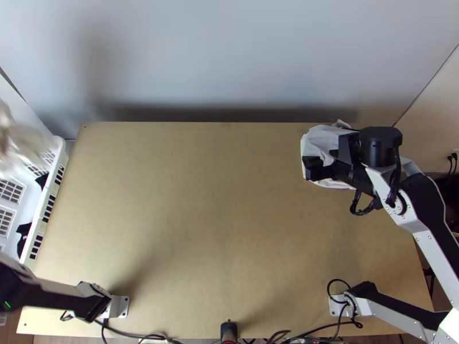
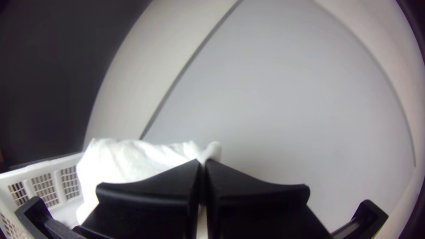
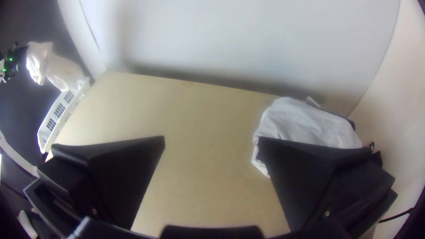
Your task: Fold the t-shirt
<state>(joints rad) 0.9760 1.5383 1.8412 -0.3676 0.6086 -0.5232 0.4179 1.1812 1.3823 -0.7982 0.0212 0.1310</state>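
Note:
At the table's far right corner in the top view, my right gripper is above a bunched or folded white cloth. The right wrist view shows my right gripper with its fingers wide apart, and the cloth partly behind one of them. Another white cloth hangs bunched from my left gripper, which is shut on an edge of it. In the top view this held cloth is blurred at the left edge, over the basket. Which cloth is the t-shirt, I cannot tell.
A white plastic basket with dark items inside stands against the left side of the wooden table. A pale wall rises behind the table's far edge. Black cables run along the near edge.

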